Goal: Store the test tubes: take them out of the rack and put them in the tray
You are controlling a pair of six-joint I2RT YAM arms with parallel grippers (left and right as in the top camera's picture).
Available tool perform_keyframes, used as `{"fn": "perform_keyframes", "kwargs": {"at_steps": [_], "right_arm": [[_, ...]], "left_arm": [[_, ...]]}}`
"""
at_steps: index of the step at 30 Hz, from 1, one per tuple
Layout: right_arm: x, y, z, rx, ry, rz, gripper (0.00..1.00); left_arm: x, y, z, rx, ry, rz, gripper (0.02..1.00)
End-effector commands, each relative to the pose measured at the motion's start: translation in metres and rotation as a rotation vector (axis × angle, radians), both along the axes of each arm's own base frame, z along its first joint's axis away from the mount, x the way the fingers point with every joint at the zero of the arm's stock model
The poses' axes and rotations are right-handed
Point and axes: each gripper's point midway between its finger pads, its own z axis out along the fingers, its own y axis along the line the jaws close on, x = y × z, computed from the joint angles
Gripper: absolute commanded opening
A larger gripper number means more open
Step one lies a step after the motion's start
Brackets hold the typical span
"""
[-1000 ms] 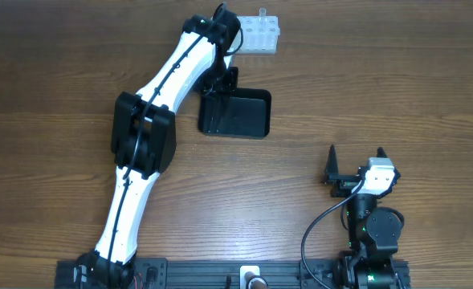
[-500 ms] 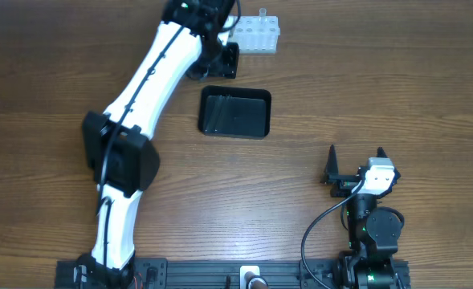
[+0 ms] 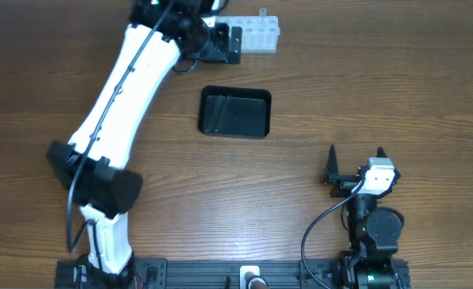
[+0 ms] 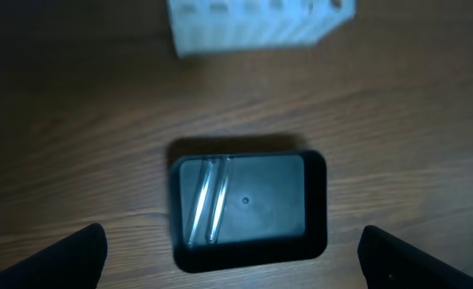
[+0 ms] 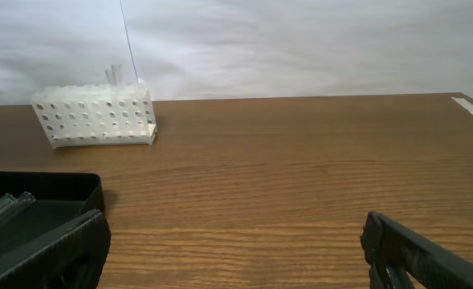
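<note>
Wooden table (image 3: pixel 413 88). The black tray (image 3: pixel 256 127) is the reference for all positions.

Tray: shallow, with rounded corners, flat on the table. Two clear test tubes (image 4: pixel 205 201) lie inside, side by side and touching or nearly so. They sit against the tray's end on the left arm's side. The other part of the tray floor is bare.

Rack (image 3: pixel 256 36): white, many-holed block beyond the tray on the side away from the arm bases. It stands apart from the tray with bare wood between them. One standing tube (image 3: pixel 263 13) is upright in the rack, in a hole along the edge farthest from the tray. The right wrist view shows it (image 5: pixel 114 75) poking above the rack top.

Left gripper (image 3: pixel 233 46): raised well off the table. In the top view it shows beyond the tray, beside the rack's end. Its own camera looks down on the tray, with the rack farther off. I cannot tell the exact spot beneath it. The fingers (image 4: pixel 71 258) are spread wide, wider than the tray as seen, with nothing between them.

Right gripper (image 3: pixel 356 160): well apart from the tray, on the side nearer the right arm's base and held up off the table. The jaws are wide apart and empty, with fingers (image 5: pixel 51 255) at either side of the view. It faces across the table toward the tray and the rack beyond.
</note>
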Motion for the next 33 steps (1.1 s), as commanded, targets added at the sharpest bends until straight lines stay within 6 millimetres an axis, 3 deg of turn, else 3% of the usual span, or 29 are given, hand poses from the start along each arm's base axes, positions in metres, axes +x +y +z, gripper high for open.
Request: {"fn": "perform_keyframes", "kwargs": {"at_steps": [1,10,18,28,33], "right_arm": [[0.000,0.002,-0.001,0.010,-0.001,0.009,0.993],[0.000,0.002,-0.001,0.010,-0.001,0.009,0.991],[0.000,0.002,-0.001,0.010,-0.001,0.009,0.993],[0.000,0.002,-0.001,0.010,-0.001,0.009,0.991],[0.000,0.002,-0.001,0.010,-0.001,0.009,0.993]], "left_arm": [[-0.008,0.022,0.043,0.013,-0.113,0.065,0.998],[-0.033,0.040,0.054,-0.011,-0.223,0.086,0.998],[-0.085,0.068,0.046,0.004,-0.226,0.093,0.998],[-0.083,0.134,0.050,-0.077,-0.516,0.279,0.996],[-0.093,0.164,0.047,-0.134,-0.706,0.361,0.996]]}}
